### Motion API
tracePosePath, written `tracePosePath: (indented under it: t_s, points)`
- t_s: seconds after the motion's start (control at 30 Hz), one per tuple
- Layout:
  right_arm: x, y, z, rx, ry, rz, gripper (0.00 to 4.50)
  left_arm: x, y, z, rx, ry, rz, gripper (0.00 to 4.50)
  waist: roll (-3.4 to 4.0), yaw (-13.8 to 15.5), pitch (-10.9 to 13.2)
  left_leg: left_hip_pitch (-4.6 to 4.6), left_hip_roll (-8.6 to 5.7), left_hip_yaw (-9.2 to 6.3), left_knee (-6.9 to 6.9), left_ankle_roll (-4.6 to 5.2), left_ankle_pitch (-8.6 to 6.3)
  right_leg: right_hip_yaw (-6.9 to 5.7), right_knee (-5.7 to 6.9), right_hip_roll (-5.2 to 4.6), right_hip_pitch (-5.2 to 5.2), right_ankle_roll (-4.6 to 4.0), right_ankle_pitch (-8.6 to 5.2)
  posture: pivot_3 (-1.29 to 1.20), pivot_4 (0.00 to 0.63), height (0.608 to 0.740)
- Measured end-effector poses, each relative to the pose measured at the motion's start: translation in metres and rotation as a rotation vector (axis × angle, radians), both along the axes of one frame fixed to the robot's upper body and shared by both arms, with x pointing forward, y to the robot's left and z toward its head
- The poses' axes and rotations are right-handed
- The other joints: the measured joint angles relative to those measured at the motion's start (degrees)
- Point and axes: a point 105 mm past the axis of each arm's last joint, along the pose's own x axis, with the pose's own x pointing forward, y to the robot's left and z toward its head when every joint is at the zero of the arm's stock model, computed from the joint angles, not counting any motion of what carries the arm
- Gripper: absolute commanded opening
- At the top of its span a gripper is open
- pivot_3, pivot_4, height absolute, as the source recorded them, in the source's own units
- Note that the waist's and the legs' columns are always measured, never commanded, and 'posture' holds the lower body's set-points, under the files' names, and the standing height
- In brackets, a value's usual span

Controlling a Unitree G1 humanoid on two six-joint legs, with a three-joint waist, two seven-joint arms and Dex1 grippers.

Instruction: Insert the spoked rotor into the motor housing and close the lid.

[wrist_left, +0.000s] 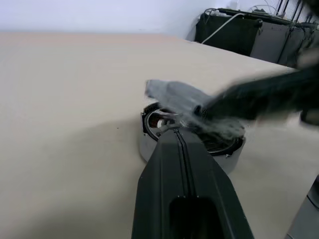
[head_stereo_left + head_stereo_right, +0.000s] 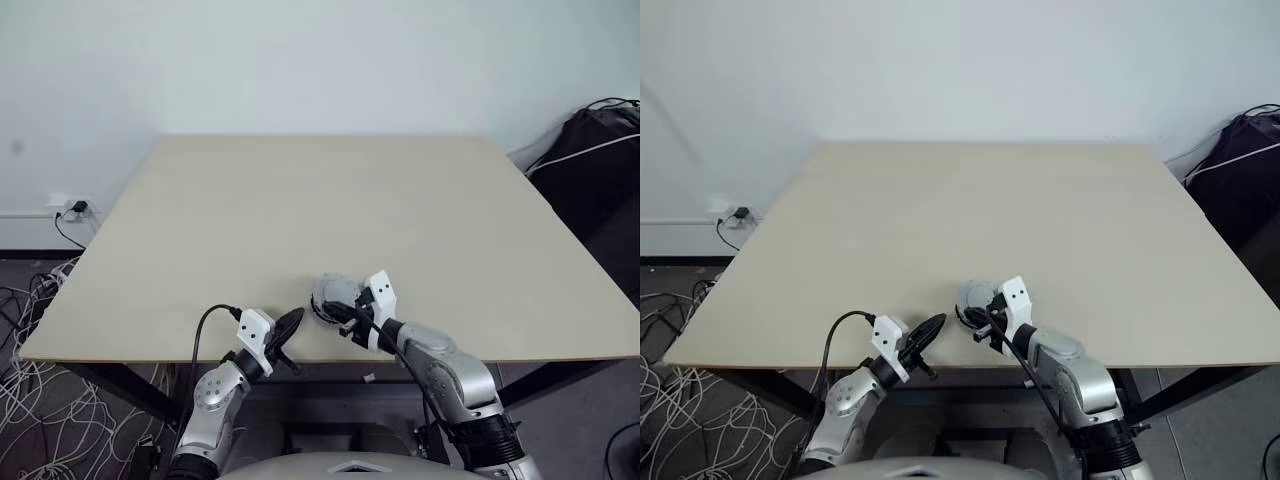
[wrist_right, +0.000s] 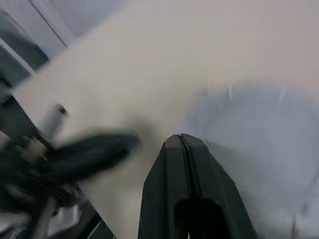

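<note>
Head views: motor housing (image 2: 330, 298) near front edge of beige counter (image 2: 300, 210); right gripper (image 2: 347, 322) closed, at the housing's rim; left gripper (image 2: 285, 335) closed, empty, just beside. White wall, cables on floor.

Left wrist view: grey lid (image 1: 174, 95) tilted over housing, not seated.

Right wrist view: blurred.

Step judged: closing lid; next, press it level

The left claw (image 1: 174, 137) is being held with its black fingers pressed together, just short of the motor housing (image 1: 192, 142) standing on the beige worktop (image 1: 70, 99). A grey lid (image 1: 174, 94) is being held tilted over it by the blurred right claw (image 1: 219, 107).
</note>
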Motion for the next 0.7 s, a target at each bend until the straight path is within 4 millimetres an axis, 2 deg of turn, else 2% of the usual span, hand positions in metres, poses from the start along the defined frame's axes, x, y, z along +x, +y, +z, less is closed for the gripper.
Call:
tracePosePath:
  t_s: [0.1,0.2,0.3,0.43,0.7]
  points:
    - [0.005,-0.004,0.017,-0.012,-0.092,-0.011,1.19,0.001,0.0,0.0,0.001,0.01,0.001,0.0,-0.02,0.0,0.0,0.0,-0.01,0.0,0.01,0.03,0.02,-0.01,-0.01,0.06,0.02,0.01,0.0,0.0,0.0,0.74]
    - [0.011,-0.013,0.014,-0.095,-0.135,-0.033,2.18,0.001,0.0,0.001,0.001,0.012,0.003,0.0,-0.03,0.0,0.0,0.0,-0.04,0.02,0.01,0.23,0.13,-0.01,-0.01,0.18,0.02,0.01,0.0,0.0,0.0,0.74]
    - [0.018,-0.019,-0.005,-0.18,-0.133,-0.052,3.15,0.001,-0.002,0.004,0.0,0.005,0.0,0.0,-0.04,0.0,0.0,0.01,-0.04,0.03,0.0,0.24,0.14,-0.01,-0.01,0.23,0.02,0.0,0.0,0.0,0.0,0.74]
    - [0.02,-0.019,-0.032,-0.242,-0.094,-0.039,4.48,0.0,-0.001,0.003,0.009,0.013,-0.003,0.0,-0.02,-0.1,0.0,0.01,-0.03,0.03,0.01,0.24,0.15,0.01,0.0,0.26,0.01,-0.01,0.0,0.0,0.0,0.74]
    - [0.028,-0.012,-0.039,-0.22,-0.08,-0.016,4.48,0.001,0.005,-0.003,0.025,0.023,-0.003,0.0,-0.02,-0.1,0.0,0.02,-0.03,0.03,0.0,0.24,0.15,0.02,0.0,0.23,0.02,-0.01,0.0,0.0,0.0,0.74]
